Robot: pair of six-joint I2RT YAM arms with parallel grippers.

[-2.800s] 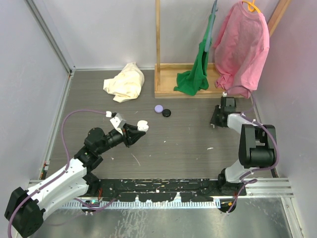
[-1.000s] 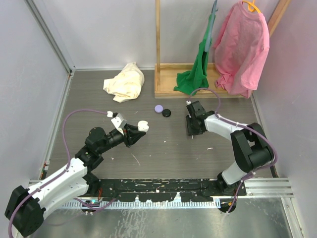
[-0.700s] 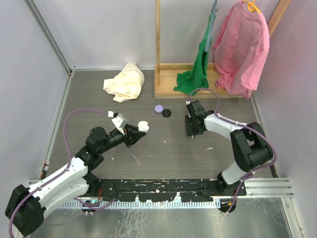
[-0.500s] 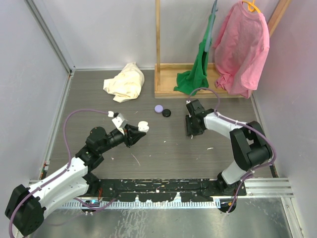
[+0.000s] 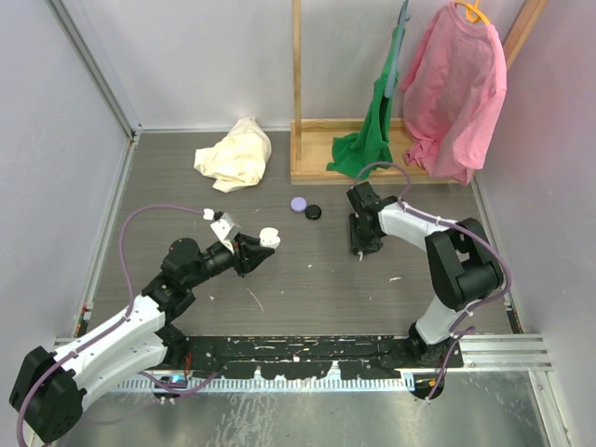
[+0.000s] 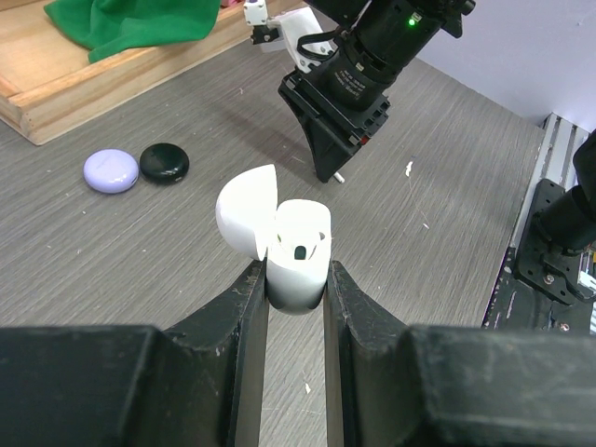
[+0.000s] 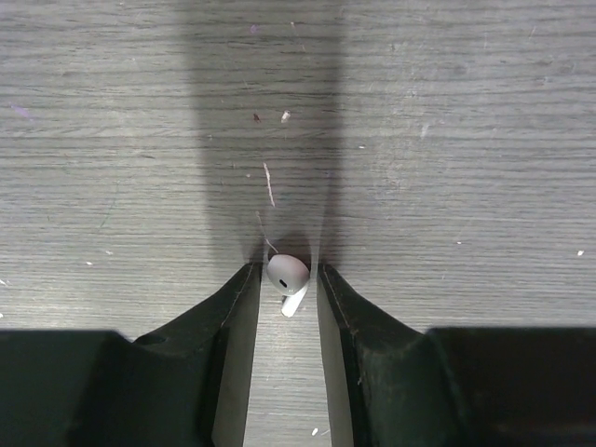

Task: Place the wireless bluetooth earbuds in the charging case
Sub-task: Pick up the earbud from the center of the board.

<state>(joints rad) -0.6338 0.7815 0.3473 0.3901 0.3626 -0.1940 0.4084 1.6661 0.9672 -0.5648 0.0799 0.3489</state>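
White and flipped open, the charging case (image 6: 300, 244) sits clamped in the left gripper (image 6: 294, 272) over the table's (image 5: 307, 279) left half, while the right gripper (image 7: 284, 268) is closing around an earbud (image 7: 286, 274) near the middle, so carrying and seating it remain.

Crumpled cream cloth (image 5: 235, 155) lies at the back of the grey table (image 5: 317, 270). Right of it, a wooden rack (image 5: 312, 172) carries a green garment (image 5: 371, 135) and a pink shirt (image 5: 453, 88). Just in front, a lilac disc (image 5: 298, 204) sits right beside a black disc (image 5: 314, 212).
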